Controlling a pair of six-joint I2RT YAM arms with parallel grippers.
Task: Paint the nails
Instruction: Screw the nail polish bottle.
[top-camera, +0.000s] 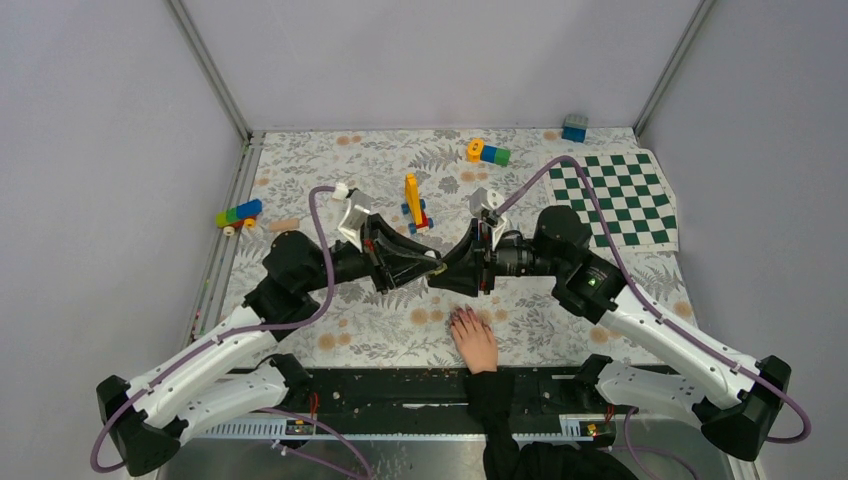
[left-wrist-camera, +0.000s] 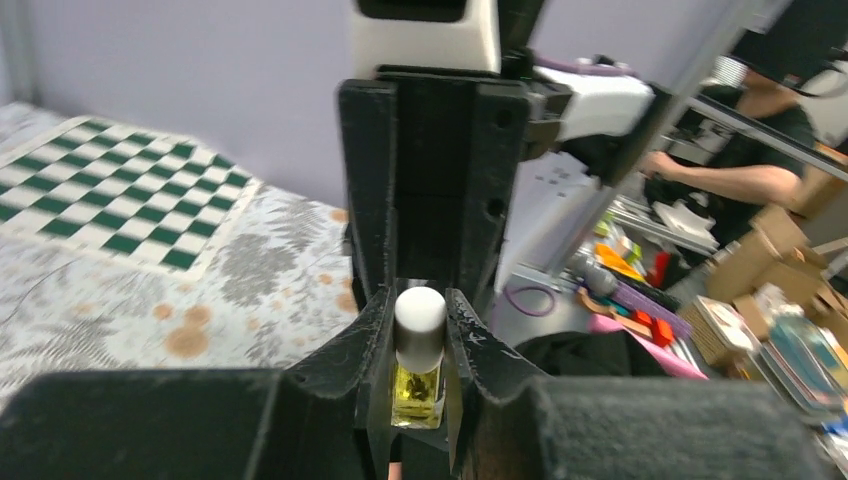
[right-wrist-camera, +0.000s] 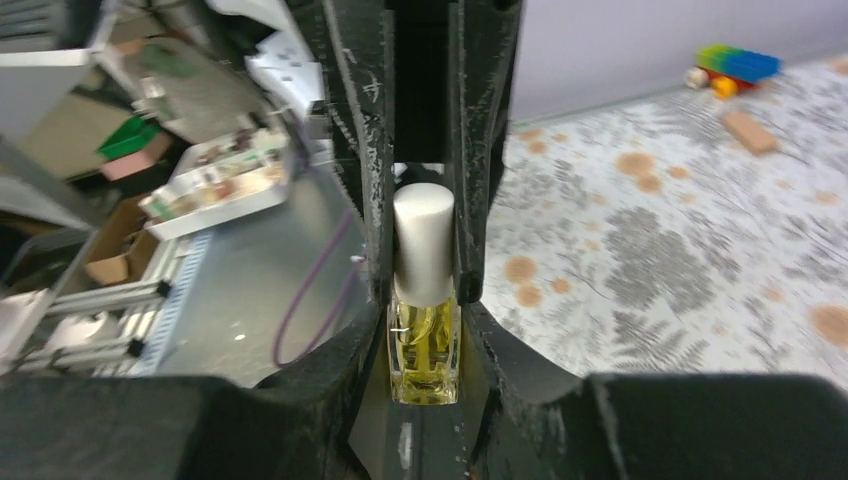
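Right hand (right-wrist-camera: 423, 310) and left hand (left-wrist-camera: 418, 300) both clamp shut on a small white-capped glass bottle of yellow liquid (right-wrist-camera: 424, 355), hidden from overhead. A person's hand, its tiny dark purplish-red nails (top-camera: 462, 318) barely discernible, lies just nearward of them on the floral counter (top-camera: 350, 335).

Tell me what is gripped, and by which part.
A small bottle: the right gripper clamps its glass body, the left gripper its white cap.

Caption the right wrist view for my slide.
Left hand and right hand clamp a white-capped yellow polish bottle above the floral cloth.
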